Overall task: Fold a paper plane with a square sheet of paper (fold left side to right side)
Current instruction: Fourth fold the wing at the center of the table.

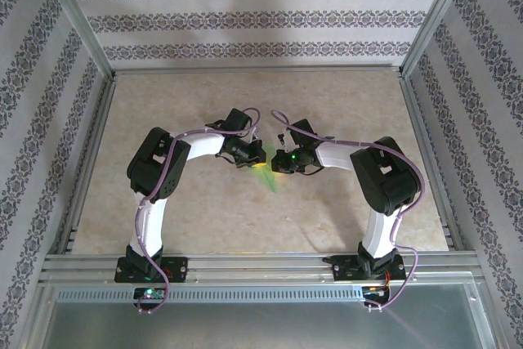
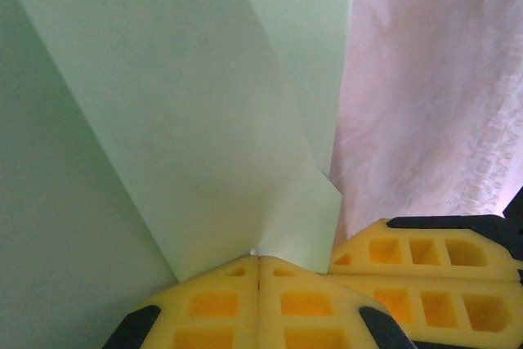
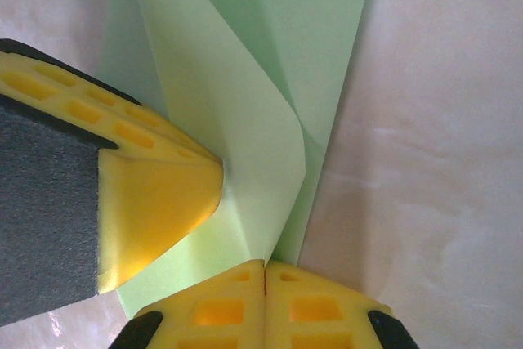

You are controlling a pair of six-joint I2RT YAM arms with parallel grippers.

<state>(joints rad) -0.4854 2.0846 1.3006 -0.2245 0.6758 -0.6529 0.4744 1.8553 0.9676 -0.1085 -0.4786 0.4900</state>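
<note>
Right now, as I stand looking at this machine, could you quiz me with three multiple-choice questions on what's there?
1. Where does the green paper lie?
A. on the table, between the two pairs of jaws
B. in a far corner
C. at the near edge

2. What colour are the jaws?
A. yellow
B. red
C. white

3. How do both pairs of jaws stand?
A. wide open
B. shut
C. one open, one shut

Answers:
1 A, the overhead view shows green between them.
2 A, both wrist views show yellow.
3 B, each pair meets at a thin seam.
</note>
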